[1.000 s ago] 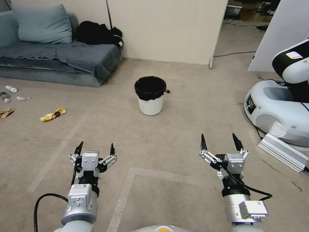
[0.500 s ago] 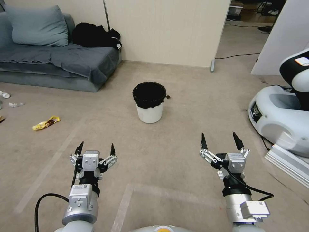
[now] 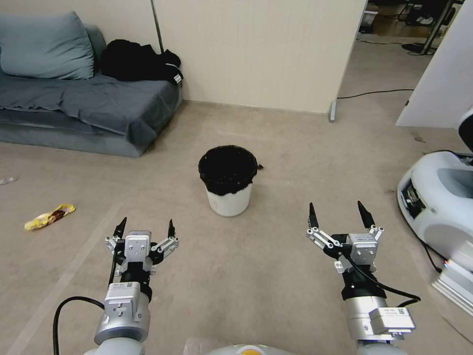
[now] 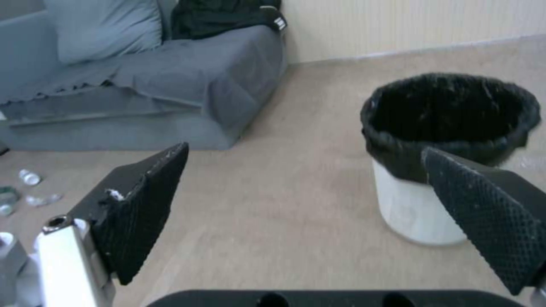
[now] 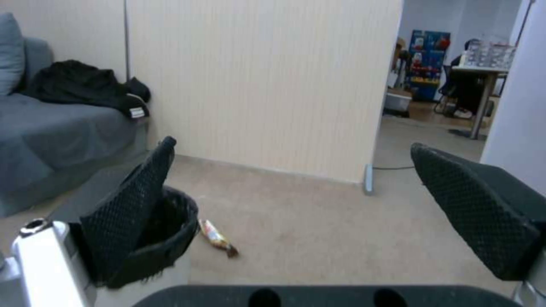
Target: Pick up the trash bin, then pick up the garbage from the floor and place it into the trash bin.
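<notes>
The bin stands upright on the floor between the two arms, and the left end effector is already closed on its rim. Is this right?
Not quite. The left end effector is open and holds nothing; it hangs short of the bin, with bare floor between them, as the head view shows. The rest is right: the bin stands upright on the floor, ahead and between the two arms.

No text, brand, number or sign is legible anywhere: the small stickers on the two arms' wrists (image 3: pixel 121 285) are too small to read, as is the white tag on the black clothing (image 5: pixel 136 112) on the sofa.
</notes>
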